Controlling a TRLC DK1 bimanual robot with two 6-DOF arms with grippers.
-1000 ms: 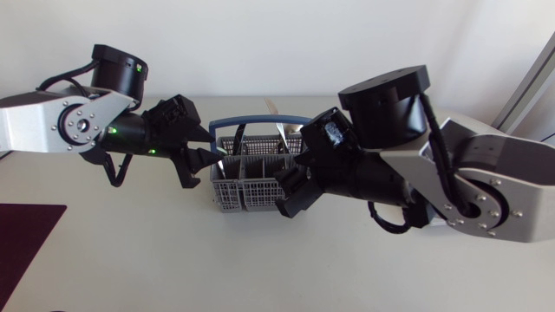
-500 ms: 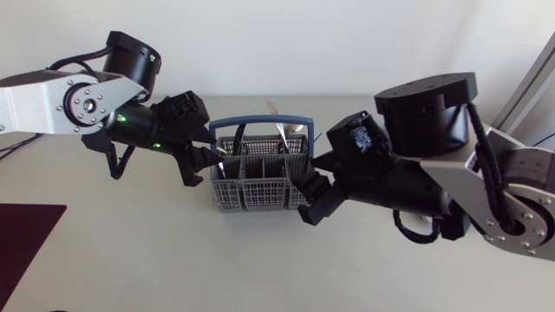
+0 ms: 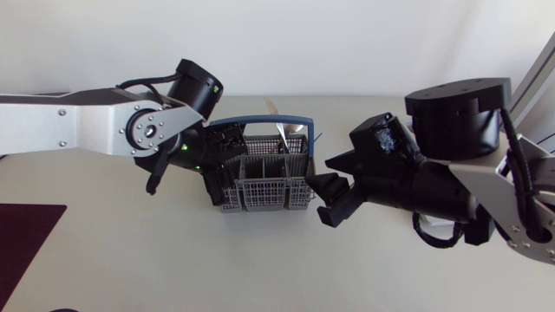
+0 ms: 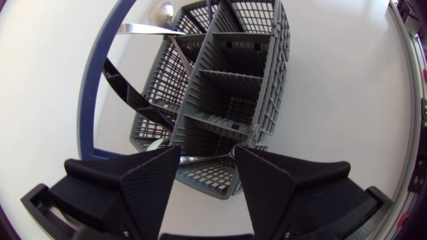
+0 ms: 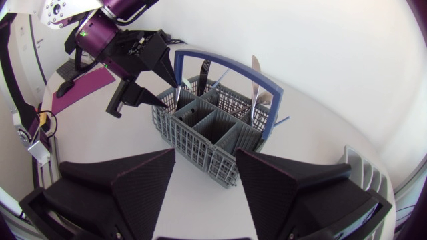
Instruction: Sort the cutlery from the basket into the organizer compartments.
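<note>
The grey cutlery basket (image 3: 260, 180) with a blue hoop handle (image 3: 260, 120) stands mid-table, also in the left wrist view (image 4: 227, 87) and the right wrist view (image 5: 210, 130). Silver and black-handled cutlery (image 3: 282, 132) stands in its far compartments (image 4: 133, 80) (image 5: 255, 77). My left gripper (image 3: 220, 176) (image 4: 205, 167) (image 5: 170, 95) hangs open over the basket's left end, fingertips just above a corner compartment, where a thin silver piece (image 4: 193, 159) shows. My right gripper (image 3: 322, 199) (image 5: 205, 168) is open and empty, just right of the basket and apart from it.
A dark maroon mat (image 3: 26, 238) lies at the table's left front. A pale ridged tray (image 5: 360, 172) shows behind my right gripper, mostly hidden under the right arm in the head view. Bare table surrounds the basket's front side.
The left arm swung in so its gripper went from beside the basket's left end to above it. The right arm drew back to the right, away from the basket.
</note>
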